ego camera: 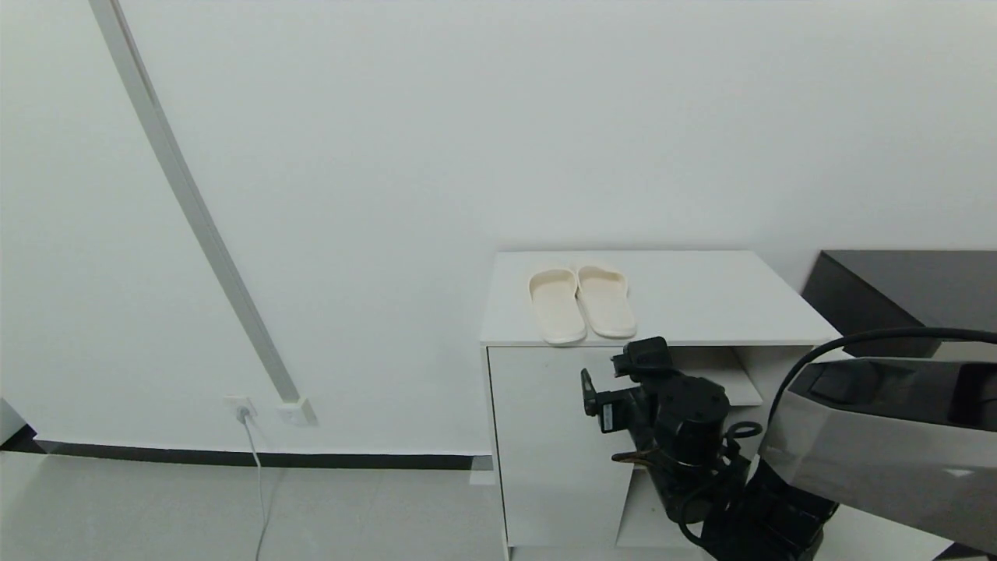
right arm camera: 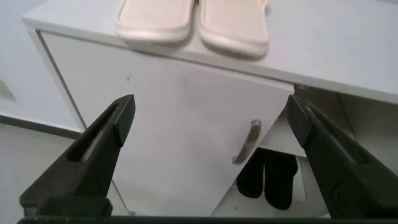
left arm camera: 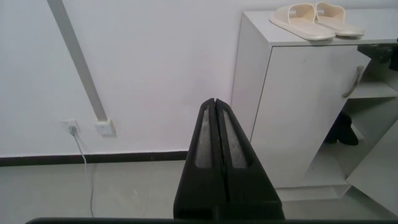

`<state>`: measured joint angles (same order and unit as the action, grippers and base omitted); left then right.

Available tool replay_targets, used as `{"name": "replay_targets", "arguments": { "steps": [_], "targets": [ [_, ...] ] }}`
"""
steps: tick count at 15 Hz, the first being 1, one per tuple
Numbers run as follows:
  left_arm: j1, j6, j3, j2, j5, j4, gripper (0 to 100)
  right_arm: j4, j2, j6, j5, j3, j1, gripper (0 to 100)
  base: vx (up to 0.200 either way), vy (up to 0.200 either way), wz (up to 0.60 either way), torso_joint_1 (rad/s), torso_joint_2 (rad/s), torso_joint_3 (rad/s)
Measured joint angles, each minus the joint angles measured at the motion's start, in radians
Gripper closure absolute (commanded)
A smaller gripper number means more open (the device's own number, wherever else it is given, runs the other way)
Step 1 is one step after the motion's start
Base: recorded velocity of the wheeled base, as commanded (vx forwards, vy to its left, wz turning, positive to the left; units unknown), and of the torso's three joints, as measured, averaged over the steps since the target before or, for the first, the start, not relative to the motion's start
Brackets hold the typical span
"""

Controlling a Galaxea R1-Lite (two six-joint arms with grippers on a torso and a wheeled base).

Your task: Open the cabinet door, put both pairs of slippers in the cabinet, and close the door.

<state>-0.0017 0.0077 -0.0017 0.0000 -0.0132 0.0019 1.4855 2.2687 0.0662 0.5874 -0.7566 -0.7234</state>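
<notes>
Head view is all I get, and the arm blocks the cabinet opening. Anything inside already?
Observer: Yes. A pair of black slippers is in the lower part of the white cabinet, past the edge of the white cabinet door.
Operator: Right gripper state?
Observer: The right gripper faces that door just below the cabinet top, jaws wide apart, holding nothing.
Operator: And the left?
Observer: The left gripper is held apart from the cabinet, off to its side, jaws shut with nothing between them.
</notes>
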Motion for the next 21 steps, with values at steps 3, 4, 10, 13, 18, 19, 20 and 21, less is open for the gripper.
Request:
{"name": "replay_targets", "arguments": {
  "steps": [3,4,10,13,18,19,20,21],
  "targets": [
    [0.0,0.0,0.0,0.0,0.0,0.0,100,-0.282,-0.045,-0.014,0.0,-0.141,0.009,0,0.0,0.0,0.0,0.0,0.0,0.0],
    [0.0,0.0,0.0,0.0,0.0,0.0,100,-0.399,-0.069,-0.031,0.0,-0.191,0.01,0,0.0,0.0,0.0,0.0,0.0,0.0],
    [0.0,0.0,0.0,0.0,0.0,0.0,100,-1.154,-0.21,-0.331,0.005,-0.577,-0.006,0,0.0,0.0,0.0,0.0,0.0,0.0],
    [0.0,0.0,0.0,0.0,0.0,0.0,100,-1.19,-0.242,-0.381,0.008,-0.62,-0.019,0,0.0,0.0,0.0,0.0,0.0,0.0],
    [0.0,0.0,0.0,0.0,-0.002,0.001,100,-1.148,-0.241,-0.387,-0.001,-0.572,-0.023,0,0.08,0.0,0.0,0.001,0.0,0.0],
    [0.0,0.0,0.0,0.0,-0.002,0.0,100,-1.124,-0.236,-0.383,-0.003,-0.558,-0.023,0,0.2,0.0,0.0,-0.017,-0.02,0.002],
    [0.0,0.0,0.0,0.0,-0.002,0.0,100,-1.087,-0.231,-0.377,-0.004,-0.543,-0.023,0,0.2,0.0,0.0,-0.002,0.0,0.007],
    [0.0,0.0,0.0,0.0,-0.002,0.001,100,-1.071,-0.224,-0.372,-0.011,-0.529,-0.023,0,0.2,0.0,0.0,0.012,0.0,0.002]
  ]
}}
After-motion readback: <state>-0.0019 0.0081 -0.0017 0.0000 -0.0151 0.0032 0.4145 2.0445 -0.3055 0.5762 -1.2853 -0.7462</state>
